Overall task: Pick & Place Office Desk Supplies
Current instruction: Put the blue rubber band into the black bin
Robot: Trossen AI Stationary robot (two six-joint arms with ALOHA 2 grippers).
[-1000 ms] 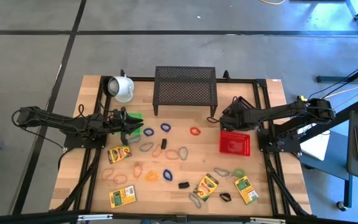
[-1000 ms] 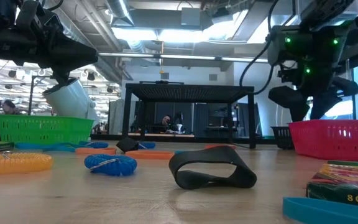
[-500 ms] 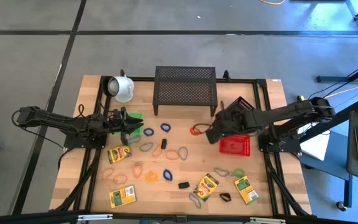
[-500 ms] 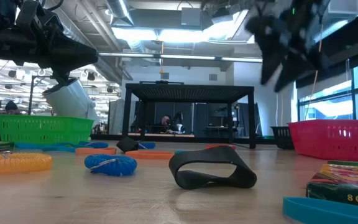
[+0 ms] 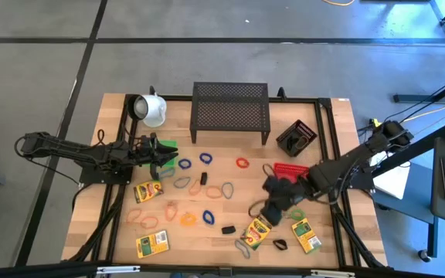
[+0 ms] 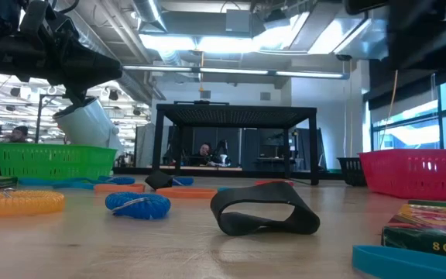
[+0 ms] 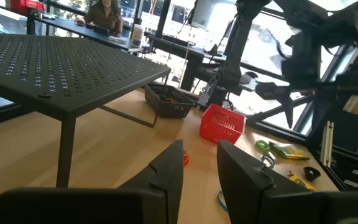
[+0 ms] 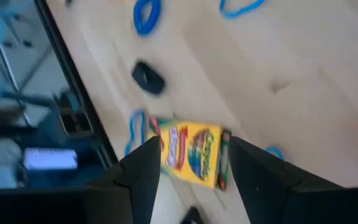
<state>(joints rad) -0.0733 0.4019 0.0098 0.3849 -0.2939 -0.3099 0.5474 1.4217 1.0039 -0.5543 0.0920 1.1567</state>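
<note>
Right gripper (image 5: 263, 213), jaws open, hovers over yellow-and-green cardboard crayon box (image 5: 256, 231); left gripper (image 5: 167, 155), jaws slightly apart and empty, waits far-left.

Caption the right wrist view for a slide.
Right gripper, fingers open, hovers above a yellow crayon box on the wooden table.

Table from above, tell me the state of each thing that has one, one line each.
White mug: lying on its side.
Black rack: standing upright.
Red basket: upright, partly under the right arm.
Black basket: upright.
Left hand: slightly open, empty.
Right hand: open, empty, over a crayon box lying flat.
</note>
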